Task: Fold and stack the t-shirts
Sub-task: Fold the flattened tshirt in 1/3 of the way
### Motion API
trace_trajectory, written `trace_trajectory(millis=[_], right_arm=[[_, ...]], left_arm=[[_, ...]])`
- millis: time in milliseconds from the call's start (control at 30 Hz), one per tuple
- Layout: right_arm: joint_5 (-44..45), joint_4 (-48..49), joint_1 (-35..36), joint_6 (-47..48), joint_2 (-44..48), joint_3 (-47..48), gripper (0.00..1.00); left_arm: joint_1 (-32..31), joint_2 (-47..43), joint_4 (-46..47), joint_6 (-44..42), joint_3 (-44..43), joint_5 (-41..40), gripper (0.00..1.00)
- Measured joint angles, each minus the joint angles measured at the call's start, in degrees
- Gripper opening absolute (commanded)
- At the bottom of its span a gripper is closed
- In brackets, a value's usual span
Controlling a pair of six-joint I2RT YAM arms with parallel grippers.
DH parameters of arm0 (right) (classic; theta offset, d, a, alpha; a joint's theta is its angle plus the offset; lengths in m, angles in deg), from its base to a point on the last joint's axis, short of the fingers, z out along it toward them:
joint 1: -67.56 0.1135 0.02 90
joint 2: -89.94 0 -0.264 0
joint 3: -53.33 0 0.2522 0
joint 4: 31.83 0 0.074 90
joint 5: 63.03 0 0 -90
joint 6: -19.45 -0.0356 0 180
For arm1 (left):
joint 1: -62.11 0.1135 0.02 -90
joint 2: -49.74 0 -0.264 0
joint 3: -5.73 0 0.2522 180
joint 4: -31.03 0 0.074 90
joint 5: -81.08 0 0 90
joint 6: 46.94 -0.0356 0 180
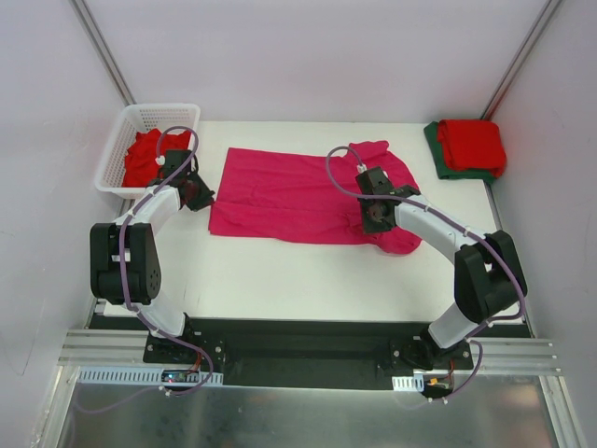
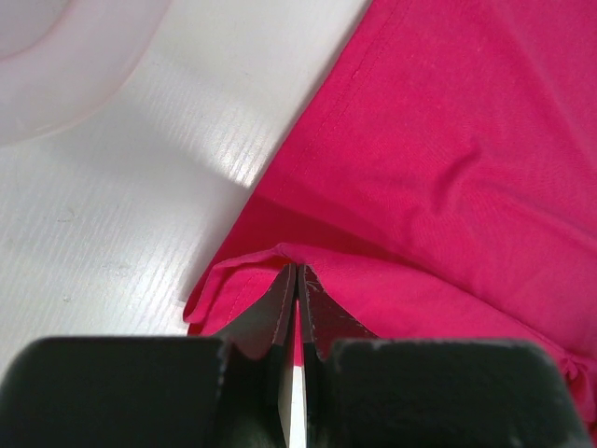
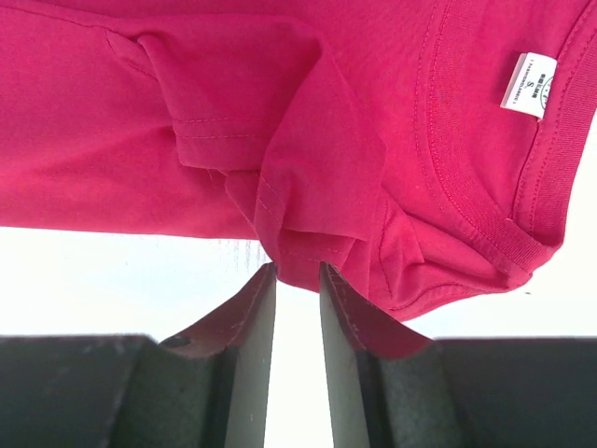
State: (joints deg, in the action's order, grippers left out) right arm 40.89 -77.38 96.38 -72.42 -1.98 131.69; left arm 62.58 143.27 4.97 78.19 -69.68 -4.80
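A magenta-pink t-shirt (image 1: 289, 191) lies spread across the middle of the table, its neck end bunched at the right. My left gripper (image 1: 199, 196) sits at its left edge. In the left wrist view that gripper (image 2: 296, 269) is shut on the raised hem of the shirt (image 2: 448, 140). My right gripper (image 1: 373, 219) is over the shirt's right part. Seen from the right wrist, this gripper (image 3: 297, 269) is open, with a folded bunch of the shirt (image 3: 308, 187) touching its tips. The white neck label (image 3: 528, 84) shows by the collar.
A white lattice basket (image 1: 160, 111) at the back left holds a red t-shirt (image 1: 142, 154); its rim (image 2: 65, 65) shows close to my left gripper. At the back right corner a folded red t-shirt (image 1: 471, 142) lies on a dark green one (image 1: 438, 157).
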Motion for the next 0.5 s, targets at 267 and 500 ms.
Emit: trace_trajectory(millis=[267, 500], right_arm=[[0.2, 0.0, 0.0, 0.4, -0.1, 0.0, 0.29], [0.2, 0.0, 0.0, 0.4, -0.1, 0.0, 0.29]], left_arm=[[0.0, 0.0, 0.0, 0.0, 0.0, 0.0, 0.00], [0.0, 0.0, 0.0, 0.0, 0.0, 0.0, 0.00]])
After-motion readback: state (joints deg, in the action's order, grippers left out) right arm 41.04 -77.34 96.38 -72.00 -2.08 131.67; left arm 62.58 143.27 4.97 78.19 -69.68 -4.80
